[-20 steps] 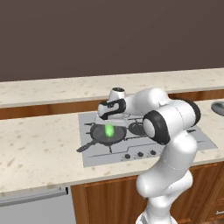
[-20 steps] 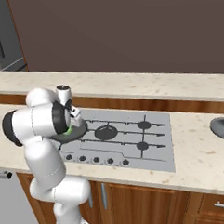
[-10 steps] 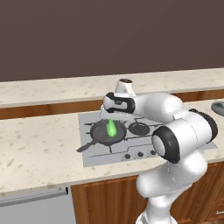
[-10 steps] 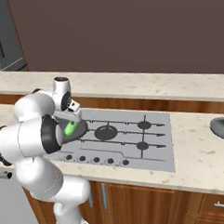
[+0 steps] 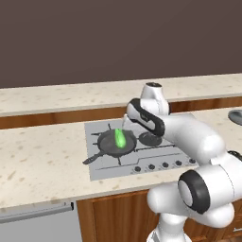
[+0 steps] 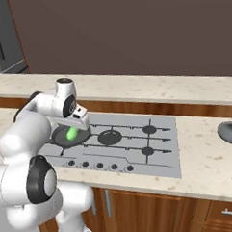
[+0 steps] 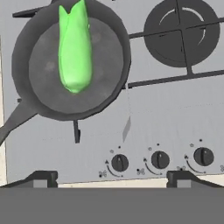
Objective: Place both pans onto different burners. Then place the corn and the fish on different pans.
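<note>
We've got the corn (image 7: 75, 52) lying in the black pan (image 7: 109, 48) on the left burner, our gripper (image 7: 111, 177) spread wide and empty above the hob (image 7: 175, 113), free to go for the fish.

A kitchen — a grey hob (image 5: 142, 146) with knobs (image 7: 159, 159) sits in a speckled stone counter (image 5: 42, 156) over wooden cabinets (image 6: 156, 207).

corn (image 7: 75, 52) in pan (image 7: 109, 92) — pan on hob's (image 5: 101, 170) left burner | sink basin in counter (image 5: 42, 156) — far right
</note>
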### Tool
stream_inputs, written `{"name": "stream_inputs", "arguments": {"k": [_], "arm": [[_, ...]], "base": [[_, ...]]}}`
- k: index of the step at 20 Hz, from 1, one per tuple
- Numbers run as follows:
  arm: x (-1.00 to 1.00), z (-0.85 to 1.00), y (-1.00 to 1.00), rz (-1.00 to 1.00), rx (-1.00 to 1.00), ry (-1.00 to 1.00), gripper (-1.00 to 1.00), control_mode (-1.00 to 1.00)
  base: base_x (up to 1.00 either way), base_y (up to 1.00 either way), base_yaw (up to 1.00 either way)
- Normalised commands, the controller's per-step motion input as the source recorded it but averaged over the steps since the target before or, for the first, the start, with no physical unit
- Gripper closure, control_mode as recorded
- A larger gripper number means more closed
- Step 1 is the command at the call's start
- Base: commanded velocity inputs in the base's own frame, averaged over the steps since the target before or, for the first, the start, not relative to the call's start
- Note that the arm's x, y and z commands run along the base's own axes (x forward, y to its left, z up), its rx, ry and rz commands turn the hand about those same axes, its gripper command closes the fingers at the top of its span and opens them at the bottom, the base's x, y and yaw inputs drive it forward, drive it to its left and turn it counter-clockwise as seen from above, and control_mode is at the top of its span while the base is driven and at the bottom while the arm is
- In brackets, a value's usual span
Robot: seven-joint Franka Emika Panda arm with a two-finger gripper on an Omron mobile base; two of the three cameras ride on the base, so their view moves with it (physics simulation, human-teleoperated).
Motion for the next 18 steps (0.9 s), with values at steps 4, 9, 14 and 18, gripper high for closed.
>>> {"name": "stream_inputs", "arguments": {"k": [4, 9, 14, 18], "arm": [[-0.39, 0.2, -0.09, 0.03, -0.06, 0.0, -1.0, -1.0], [-0.16, 0.27, -0.11, 0.03, -0.01, 0.0, -1.0, -1.0], [-0.15, 0.31, -0.08, 0.03, 0.0, 0.0, -1.0, -1.0], [-0.17, 0.05, -0.02, 0.04, 0.0, 0.0, -1.0, -1.0]], "base": [[0.0, 0.0, 0.0], [0.0, 0.0, 0.0], [0.0, 0.0, 0.0], [0.0, 0.0, 0.0]]}}
